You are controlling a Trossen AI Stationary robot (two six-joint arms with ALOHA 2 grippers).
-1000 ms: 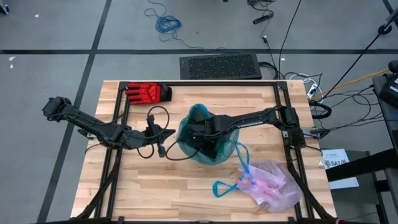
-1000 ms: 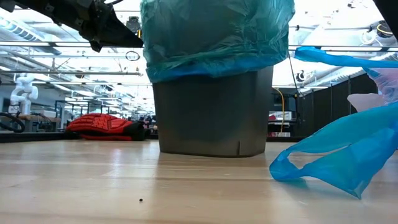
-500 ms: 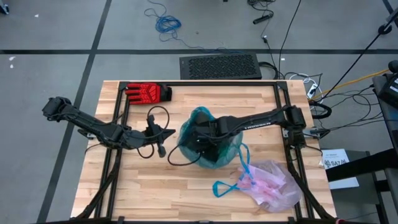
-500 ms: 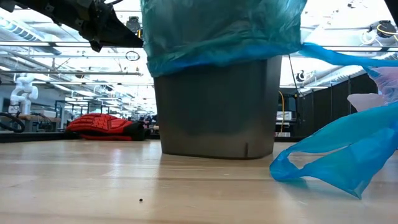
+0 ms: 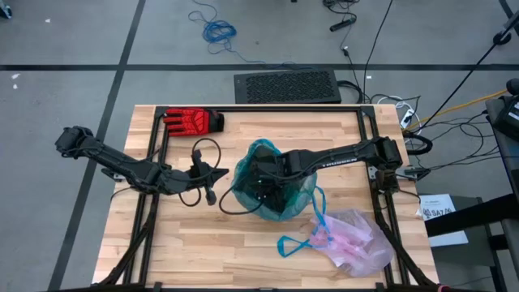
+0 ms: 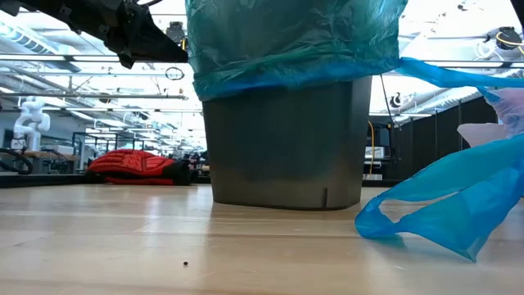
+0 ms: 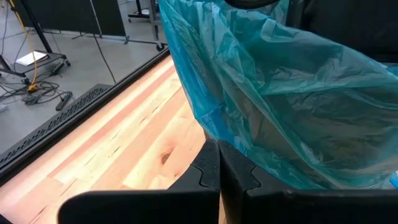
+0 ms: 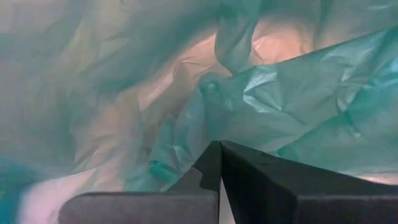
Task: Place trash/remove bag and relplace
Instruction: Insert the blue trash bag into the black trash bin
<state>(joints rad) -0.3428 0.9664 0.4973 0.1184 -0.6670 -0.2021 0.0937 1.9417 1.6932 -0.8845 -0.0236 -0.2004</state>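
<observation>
Now reaching inside the teal liner [image 5: 272, 182] — right gripper [image 8: 219, 163], fingers pressed together, gripping nothing visible.
Lying crumpled near the bin [image 6: 282, 139] — bag [image 5: 357, 239]; left gripper [image 7: 219, 167] hovering beside, fingers closed, empty.

right arm: its gripper [image 5: 261, 185], inside the teal-green bag [image 5: 272, 185], has risen slightly; the elbow moved right.

bin [image 6: 282, 143]: slid a little to the right in the low view since a second ago, hardly any since half a second ago.

teal-green bag: its overhang now spreads farther right and meets the blue drawstring [image 6: 442, 75] of the pink-white bag [image 5: 357, 241].
</observation>
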